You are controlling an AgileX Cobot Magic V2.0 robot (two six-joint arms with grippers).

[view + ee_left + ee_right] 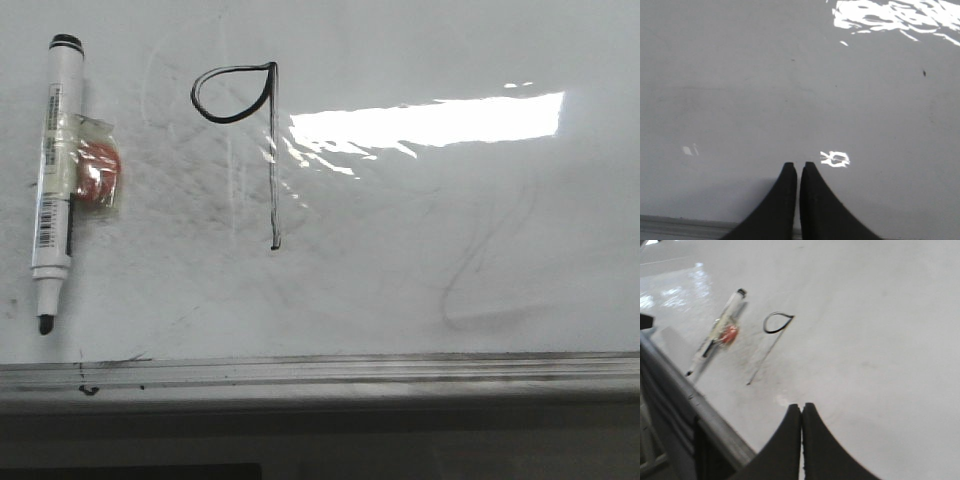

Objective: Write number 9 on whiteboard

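The left gripper (pixel 798 172) has its fingers pressed together and holds nothing; it hangs over the bare board (pixel 740 90). The right gripper (pixel 801 412) is also closed and empty. Nearest in the front view runs the grey ledge (pixel 320 372). Above it lies the uncapped marker (pixel 55 180) at the left. The 9 (pixel 262 150) stands beside it, next to the glare.

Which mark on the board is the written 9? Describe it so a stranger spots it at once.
On the whiteboard, look right of the marker lying at its left side. The number 9 is crisp black: a teardrop loop on a straight stem, unlike the faint grey squiggle farther right.
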